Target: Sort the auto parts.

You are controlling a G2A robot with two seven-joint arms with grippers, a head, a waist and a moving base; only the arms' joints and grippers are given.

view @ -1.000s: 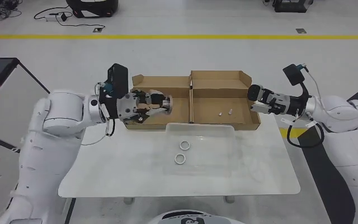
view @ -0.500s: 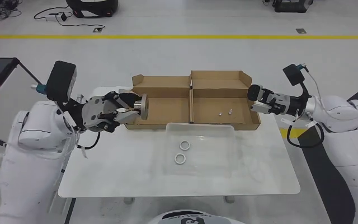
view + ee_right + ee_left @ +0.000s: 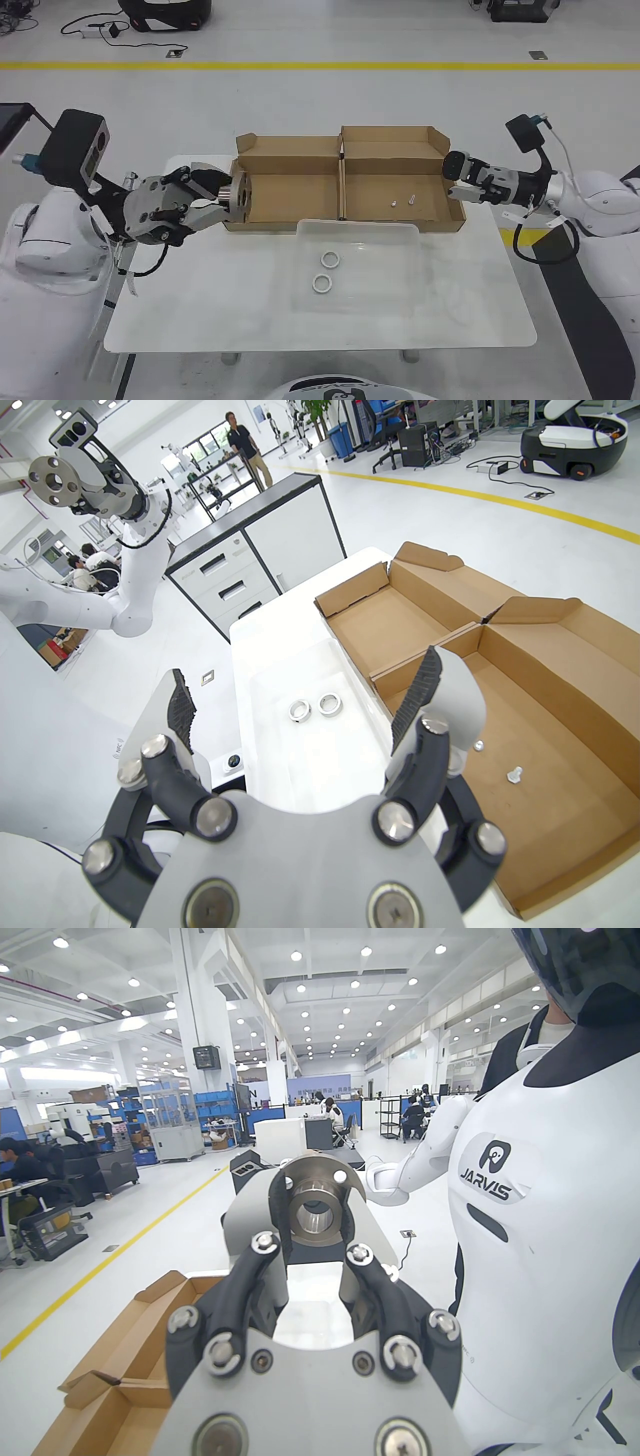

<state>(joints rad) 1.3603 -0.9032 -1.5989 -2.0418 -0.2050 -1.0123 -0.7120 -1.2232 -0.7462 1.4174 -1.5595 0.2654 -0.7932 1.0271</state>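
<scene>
Up past the far left corner of the clear tray (image 3: 380, 270), my left hand (image 3: 315, 1220) is clamped on a metal flange (image 3: 241, 195). My two black fingers (image 3: 280, 1208) pinch its bored hub from either side. The round plate with its bolt holes stands on edge in the air, well above the tabletop (image 3: 200, 290) that carries the tray.

Inside the tray, toward its left half, two silver rings (image 3: 329, 260) lie flat, near each other but apart.

Two open cardboard boxes (image 3: 295, 195) sit side by side right against the tray's far edge. Beyond the tray's far right part, on a box floor, lie two small bolts (image 3: 396, 201), close together.

Off the tray's far right corner my right hand (image 3: 302, 695) hangs with its ribbed fingers spread wide, holding nothing.
</scene>
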